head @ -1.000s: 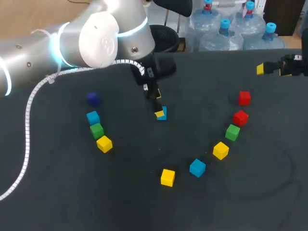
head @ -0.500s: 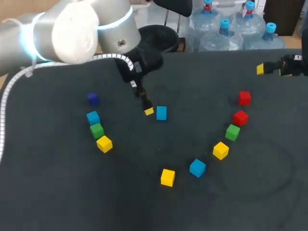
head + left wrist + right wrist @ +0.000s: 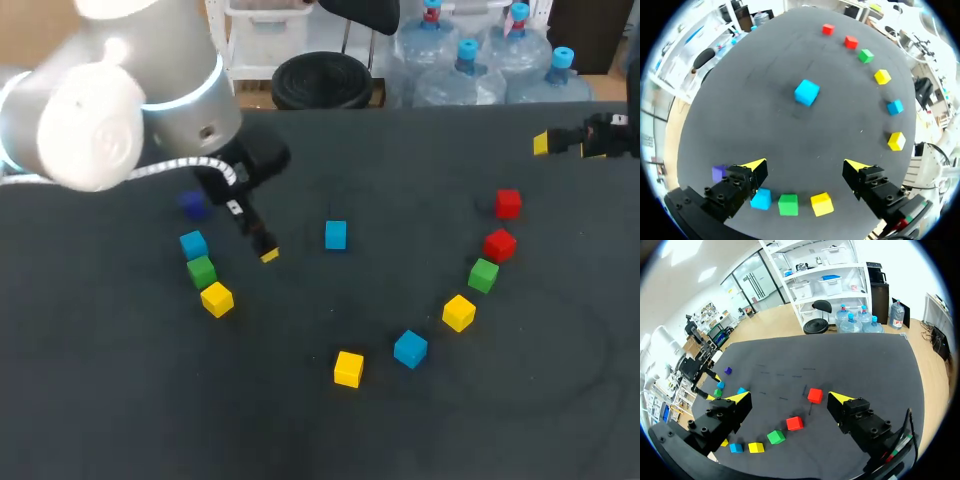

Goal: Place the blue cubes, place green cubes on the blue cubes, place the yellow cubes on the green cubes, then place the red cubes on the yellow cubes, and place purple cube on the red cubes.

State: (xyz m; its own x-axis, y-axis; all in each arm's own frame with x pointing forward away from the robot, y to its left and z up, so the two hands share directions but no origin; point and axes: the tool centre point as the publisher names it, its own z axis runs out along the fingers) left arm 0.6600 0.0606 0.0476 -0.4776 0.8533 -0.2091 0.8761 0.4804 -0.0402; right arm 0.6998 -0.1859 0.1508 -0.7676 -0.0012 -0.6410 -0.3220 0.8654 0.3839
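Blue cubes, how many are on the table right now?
3 blue cubes: one alone mid-table, one in the left row beside a green cube, one near the front beside a yellow cube. None looks hidden.

No text, number, label or sign can be read in any view, none on the cubes (image 3: 335,235), none on the table (image 3: 400,440).
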